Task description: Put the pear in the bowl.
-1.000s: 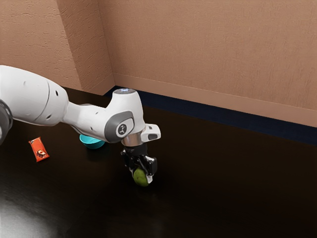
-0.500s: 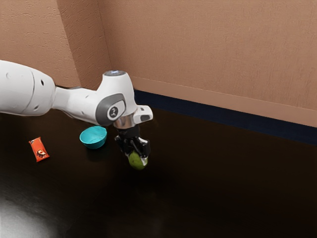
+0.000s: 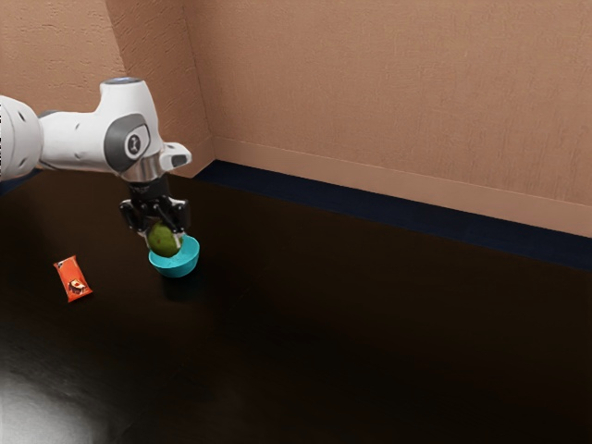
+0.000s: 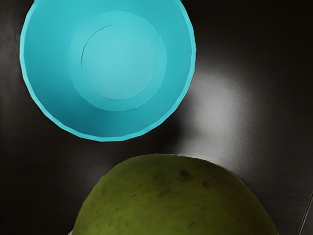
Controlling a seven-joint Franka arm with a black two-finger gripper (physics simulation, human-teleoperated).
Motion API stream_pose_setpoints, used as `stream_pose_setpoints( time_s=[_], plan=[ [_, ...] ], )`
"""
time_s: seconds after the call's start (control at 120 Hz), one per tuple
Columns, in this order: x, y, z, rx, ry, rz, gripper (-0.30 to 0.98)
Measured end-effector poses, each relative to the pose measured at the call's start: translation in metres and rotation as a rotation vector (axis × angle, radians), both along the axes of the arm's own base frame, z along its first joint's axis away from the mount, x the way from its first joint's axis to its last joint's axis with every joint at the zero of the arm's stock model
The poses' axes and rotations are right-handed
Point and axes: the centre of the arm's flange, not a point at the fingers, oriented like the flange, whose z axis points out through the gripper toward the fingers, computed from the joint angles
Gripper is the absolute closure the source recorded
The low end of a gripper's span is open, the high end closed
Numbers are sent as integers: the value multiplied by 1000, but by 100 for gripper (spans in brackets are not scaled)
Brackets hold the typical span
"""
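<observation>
A: Claw (image 3: 163, 238), exterior view. State?

B: Holding the pear (image 3: 166, 244), a finger on either side. Fruit green, mottled with darker flecks, carried clear of the bench (image 3: 370, 342).

A: Position relative to the bowl (image 3: 178, 269)?

B: Close. In the exterior view the pear covers part of the rim on the exterior view's left. Wrist view shows a strip of dark bench between rim and fruit, so it looks beside the opening, not in it. Exact height above the rim, cannot tell.

A: Describe the bowl.

B: Turquoise, round, upright on the bench. Wrist view looks straight down into it: sloping inner wall, circular floor with a fine curved line. Rim slightly faceted.

A: Anything else lying about?

B: One packet (image 3: 73, 279), orange-red, printed picture near one end. Flat on the bench, apart from the bowl, toward the exterior view's left.

A: Surroundings?

B: Bench dark, glossy, pale sheen in the near corner at the exterior view's left. Textured tan wall (image 3: 370, 92) behind, dark blue strip (image 3: 416, 223) along its foot.
</observation>
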Motion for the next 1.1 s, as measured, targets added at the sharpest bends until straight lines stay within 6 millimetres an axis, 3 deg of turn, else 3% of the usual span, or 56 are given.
stream_pose_setpoints(
  time_s=[0.167,0.383,0.6,0.667,0.733,0.8,0.925,1.0,1.05,1.1],
  plan=[
    [29,19,-8,5,-7,-10,32],
    [50,54,-49,-15,19,-6,25],
    [55,57,-43,-37,-1,-49,10],
    [54,53,-15,-39,-31,-69,7],
    [43,28,38,-50,-71,-115,5],
    [22,-8,90,-64,-97,-183,4],
    [-41,-98,183,-78,-146,-369,2],
    [-59,-143,240,-59,-186,-466,1],
    [-68,-158,260,-50,-185,-498,1],
    [-75,-156,267,-45,-156,-494,1]
  ],
)
